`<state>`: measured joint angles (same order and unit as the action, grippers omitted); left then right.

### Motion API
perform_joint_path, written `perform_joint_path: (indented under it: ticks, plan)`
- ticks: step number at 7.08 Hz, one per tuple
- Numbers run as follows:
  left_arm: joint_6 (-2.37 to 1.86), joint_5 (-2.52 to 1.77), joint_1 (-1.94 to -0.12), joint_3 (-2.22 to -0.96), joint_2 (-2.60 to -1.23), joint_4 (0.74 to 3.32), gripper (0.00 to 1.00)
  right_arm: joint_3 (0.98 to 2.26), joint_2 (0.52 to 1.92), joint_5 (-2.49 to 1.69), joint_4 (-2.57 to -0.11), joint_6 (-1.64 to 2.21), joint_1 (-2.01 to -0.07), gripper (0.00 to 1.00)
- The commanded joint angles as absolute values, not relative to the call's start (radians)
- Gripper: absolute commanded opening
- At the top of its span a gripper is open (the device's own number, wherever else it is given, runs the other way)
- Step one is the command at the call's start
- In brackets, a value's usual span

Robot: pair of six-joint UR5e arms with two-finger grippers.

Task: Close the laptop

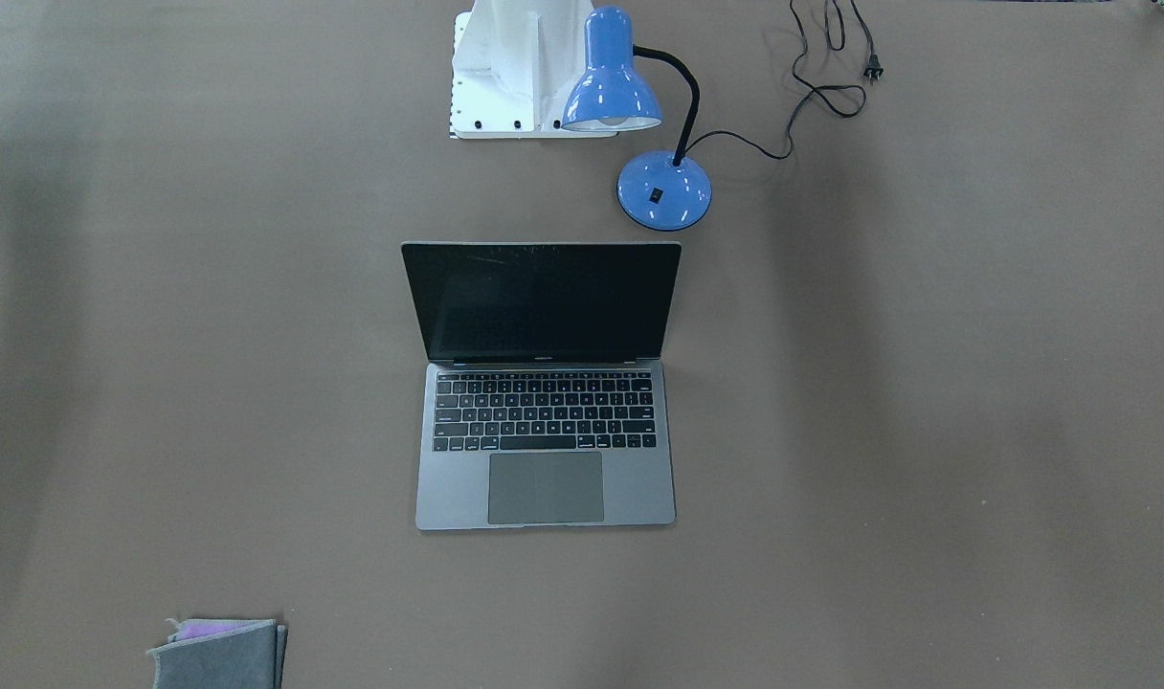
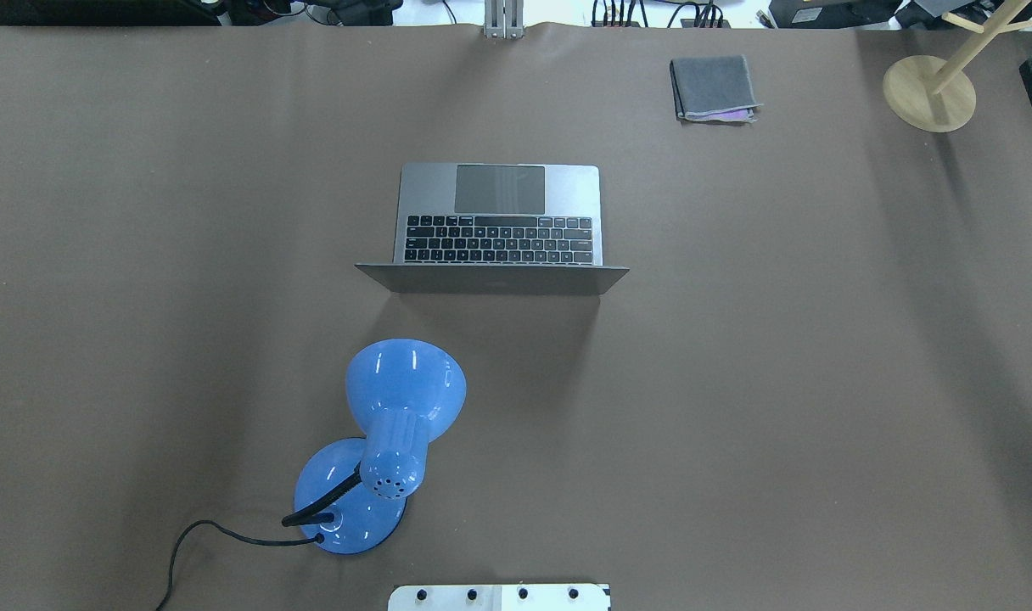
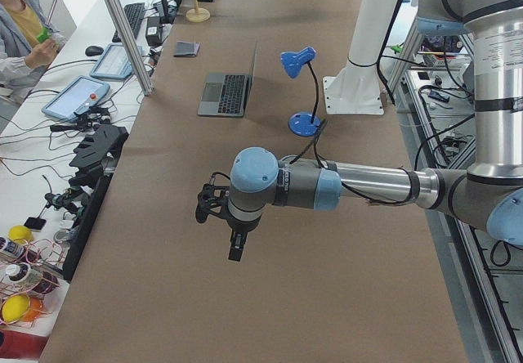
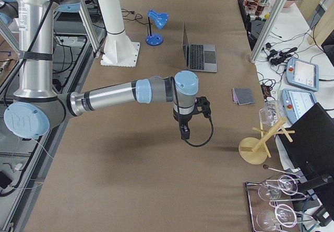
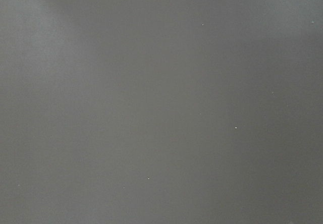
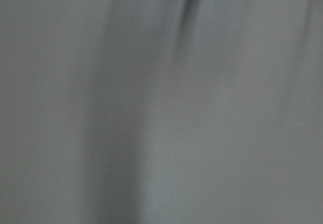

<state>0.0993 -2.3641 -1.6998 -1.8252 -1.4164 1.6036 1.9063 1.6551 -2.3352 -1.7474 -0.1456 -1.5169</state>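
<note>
Front camera: the laptop (image 1: 544, 421) sits open mid-table, screen black, the lid's back toward the robot. A blue lamp (image 1: 611, 91) stands near, behind the lid on the robot's left. Overhead: the keyboard faces the far edge, with a folded cloth (image 2: 714, 87) far right. Left side camera: the left gripper (image 3: 234, 247) hangs over bare table, well apart from the laptop; I can't tell how its fingers stand. Right side camera: the right gripper (image 4: 184, 131) is much the same, its fingers unreadable. Both wrist cameras show only blank tabletop. The danger, I'd say: a left-arm reach clips the lamp, or a low push slides the laptop instead of folding it.
</note>
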Motion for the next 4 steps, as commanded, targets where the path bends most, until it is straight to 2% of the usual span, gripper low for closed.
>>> perform_joint_path:
  ticks: [1,4]
  plan:
    - [0.1,-2.378,-1.695,-1.844,-1.384,1.608,0.98,1.896,1.657,-2.338,-1.747,-0.143,-1.517,1.0]
    - [0.088,-2.453,-1.69,-1.841,-1.35,1.615,0.98,1.899,1.657,-2.35,-1.747,-0.143,-1.517,1.0]
